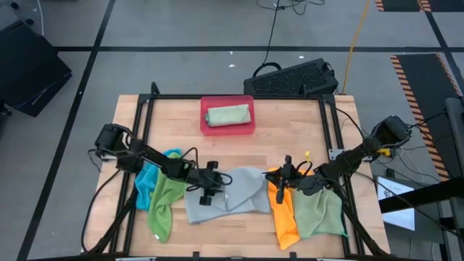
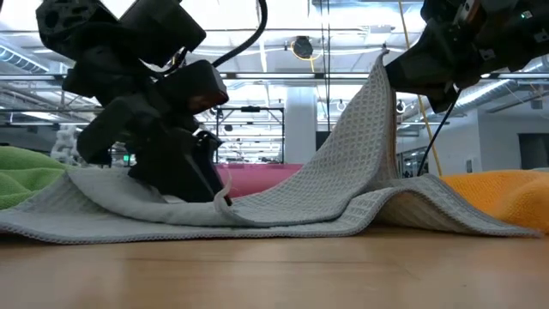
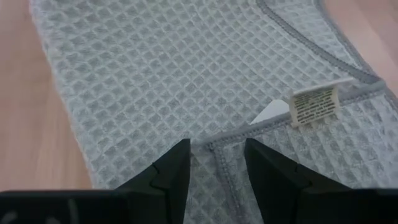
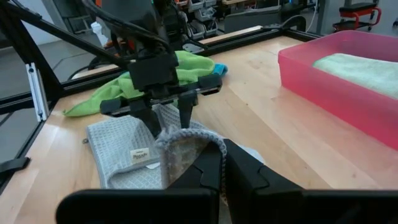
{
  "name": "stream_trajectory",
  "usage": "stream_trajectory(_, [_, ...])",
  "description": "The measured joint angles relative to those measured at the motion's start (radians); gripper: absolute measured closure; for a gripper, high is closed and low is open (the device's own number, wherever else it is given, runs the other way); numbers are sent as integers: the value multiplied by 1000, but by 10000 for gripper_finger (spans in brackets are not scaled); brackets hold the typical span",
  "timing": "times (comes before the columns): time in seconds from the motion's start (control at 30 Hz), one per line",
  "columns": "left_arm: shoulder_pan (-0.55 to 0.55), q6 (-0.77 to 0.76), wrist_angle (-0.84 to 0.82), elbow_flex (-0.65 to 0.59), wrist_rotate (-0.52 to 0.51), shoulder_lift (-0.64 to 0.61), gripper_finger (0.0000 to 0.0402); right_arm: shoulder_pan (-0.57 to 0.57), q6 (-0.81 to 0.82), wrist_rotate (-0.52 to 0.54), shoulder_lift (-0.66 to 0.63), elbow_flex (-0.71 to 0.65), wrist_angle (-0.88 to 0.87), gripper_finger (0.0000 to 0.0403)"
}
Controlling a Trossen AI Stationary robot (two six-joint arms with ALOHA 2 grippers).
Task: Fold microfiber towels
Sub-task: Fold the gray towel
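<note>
**Grey towel held up at one corner, left gripper down on its other end**

High view: a grey waffle-weave towel [image 1: 232,194] is seen at lower centre of the wooden table [image 1: 290,145]. The left gripper [image 1: 211,186] is placed over the towel's left part; the right gripper [image 1: 284,177] is placed at its right edge. A green towel [image 1: 165,204] and a blue towel [image 1: 147,176] are seen at lower left, an orange towel [image 1: 284,214] and a pale green towel [image 1: 319,214] at lower right. A folded pale green towel [image 1: 228,114] is held in the pink-red tray [image 1: 205,127] at upper centre.

Low view: the grey towel [image 2: 283,206] is spread across the middle, with one corner raised to a peak at upper right, where it is pinched by the right gripper [image 2: 396,70]. The left gripper [image 2: 199,176] is set down on the cloth at left of centre.

Left wrist view: the left gripper's fingers [image 3: 168,174] are seen spread apart at bottom centre, with a hemmed edge of the grey towel [image 3: 155,81] between them. A white label [image 3: 316,106] is sewn at the right.

Right wrist view: the right gripper [image 4: 221,168] is pressed together on a fold of grey towel [image 4: 186,146] at lower centre. The left gripper [image 4: 165,118] is seen beyond it, the tray [image 4: 336,93] at right.
</note>
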Motion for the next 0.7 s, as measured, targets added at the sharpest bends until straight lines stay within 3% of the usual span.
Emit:
stream_trajectory(0.2, [13, 64, -1, 0, 2, 0, 263, 0, 0, 0, 0, 0, 0, 399])
stream_trajectory(0.47, [10, 83, -18, 0, 20, 0, 391, 0, -17, 1, 0, 0, 1, 399])
stream_trajectory(0.7, [-33, 96, -45, -2, -55, -62, 398, -12, -111, 6, 0, 0, 24, 399])
